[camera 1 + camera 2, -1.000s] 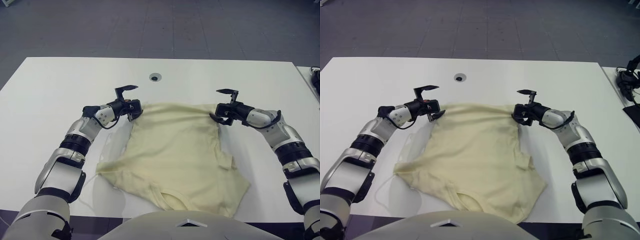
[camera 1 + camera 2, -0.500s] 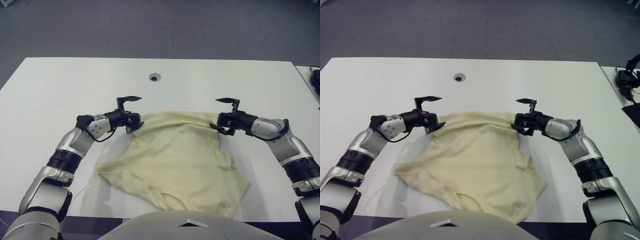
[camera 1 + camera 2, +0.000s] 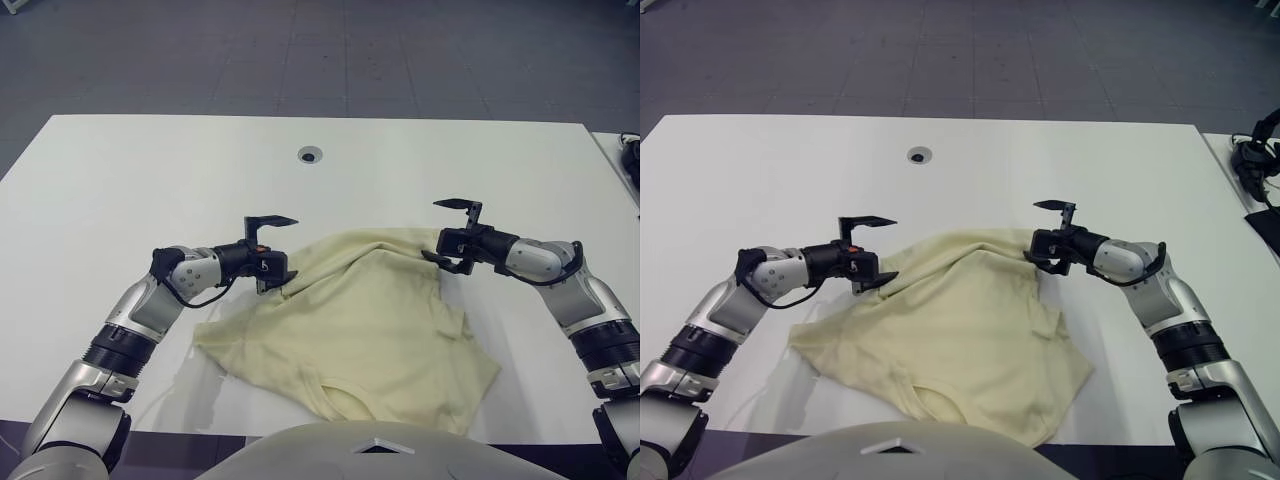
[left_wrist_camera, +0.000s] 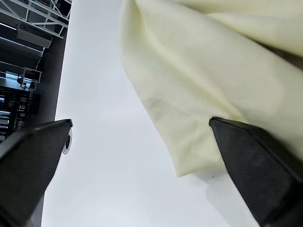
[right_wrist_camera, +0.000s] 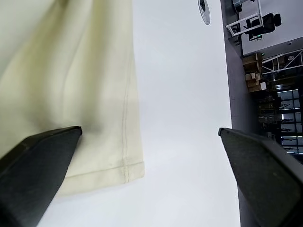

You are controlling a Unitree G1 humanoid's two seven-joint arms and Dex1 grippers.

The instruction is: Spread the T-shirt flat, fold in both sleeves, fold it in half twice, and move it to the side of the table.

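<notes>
The left gripper (image 3: 293, 248) and right gripper (image 3: 431, 230) sit at the far corners of the rumpled T-shirt (image 3: 370, 320) (pale yellow) on the desk (image 3: 150, 170), fingers (image 4: 255, 161) released and spread wide.

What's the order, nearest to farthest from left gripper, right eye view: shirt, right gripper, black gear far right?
1. Shirt: right at the left gripper.
2. Right gripper: across the shirt, robot's right.
3. Black gear: past the table's right edge.

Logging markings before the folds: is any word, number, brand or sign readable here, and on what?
No text can be read.
T-shirt: plain, no print showing.
Table: no writing.
Left gripper: a small pale mark on its body, too small to read.
</notes>
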